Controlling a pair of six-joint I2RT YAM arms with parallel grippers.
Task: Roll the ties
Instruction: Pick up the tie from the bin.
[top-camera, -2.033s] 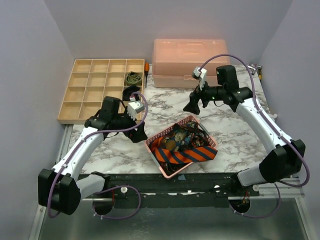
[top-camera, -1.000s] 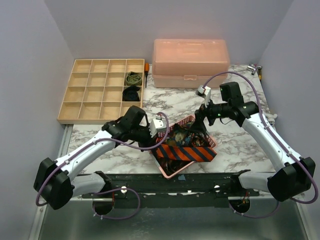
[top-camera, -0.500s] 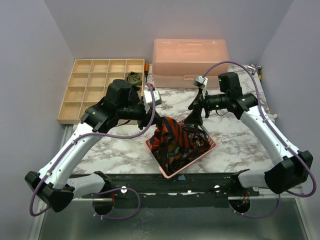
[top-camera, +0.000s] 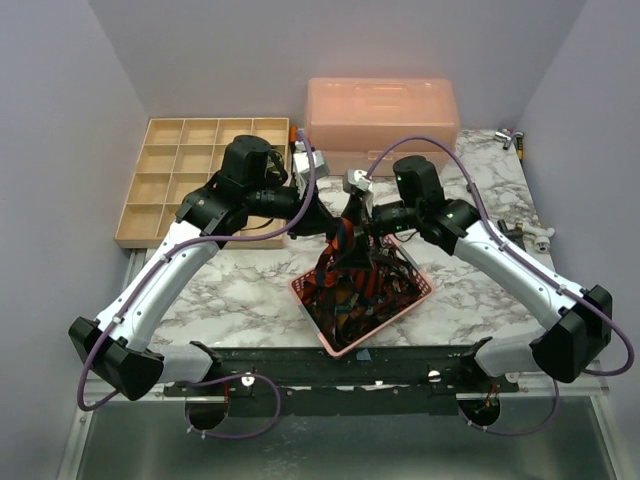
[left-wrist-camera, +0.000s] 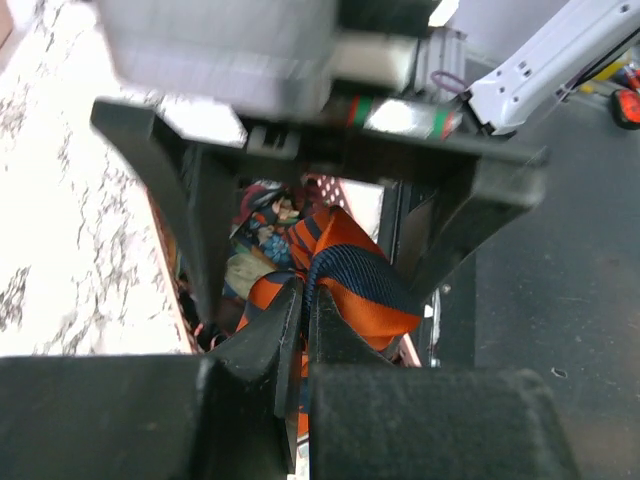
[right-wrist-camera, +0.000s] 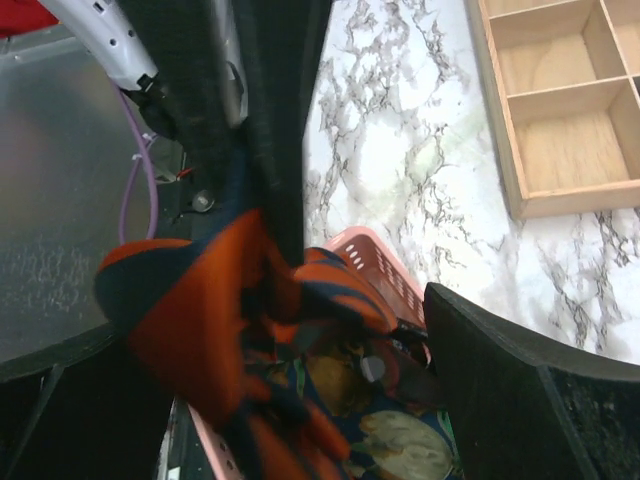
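My left gripper (top-camera: 336, 222) is shut on the orange-and-navy striped tie (top-camera: 345, 258) and holds its top fold up above the pink basket (top-camera: 325, 330). In the left wrist view the left gripper (left-wrist-camera: 304, 300) pinches the tie (left-wrist-camera: 350, 275) between closed fingertips. My right gripper (top-camera: 362, 214) stands open just right of the left one. In the right wrist view the right gripper (right-wrist-camera: 265, 320) has the hanging tie (right-wrist-camera: 190, 310) between its spread fingers (right-wrist-camera: 500, 400), without touching it. More patterned ties (right-wrist-camera: 400, 440) lie tangled in the basket (right-wrist-camera: 385, 270) below.
A wooden compartment tray (top-camera: 185, 180) sits at the back left, partly covered by my left arm. A closed pink box (top-camera: 380, 120) stands at the back centre. Small tools (top-camera: 515, 140) lie at the far right edge of the marble table (top-camera: 240, 290).
My left gripper has lifted the striped tie higher and further back over the basket. The right gripper has swung left, open, up to the hanging tie.
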